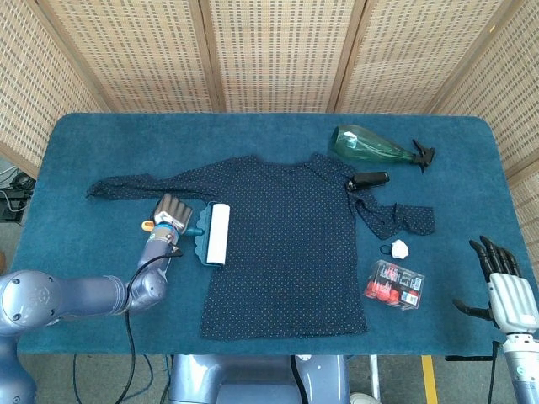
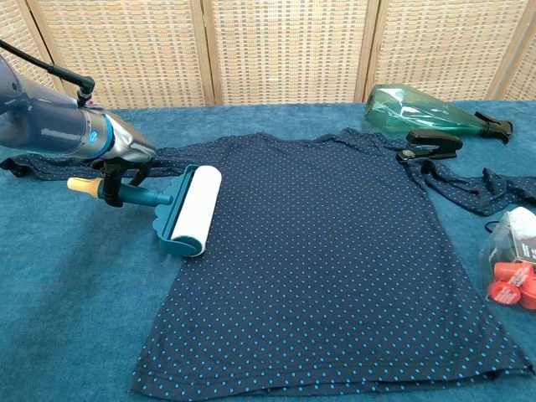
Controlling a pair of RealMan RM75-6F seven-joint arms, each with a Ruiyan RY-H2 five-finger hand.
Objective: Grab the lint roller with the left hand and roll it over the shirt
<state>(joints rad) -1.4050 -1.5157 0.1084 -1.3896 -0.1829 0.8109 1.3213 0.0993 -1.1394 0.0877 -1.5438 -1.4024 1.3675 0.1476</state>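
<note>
Gripping the teal handle of the lint roller (image 1: pixel 211 235), the left hand (image 1: pixel 169 214) keeps the white roll at the left edge of the dotted shirt (image 1: pixel 290 231) (partly over the blue table (image 1: pixel 84 151)). The right hand (image 1: pixel 498 268) hovers over the table's front right corner, fingers apart, holding nothing.
</note>
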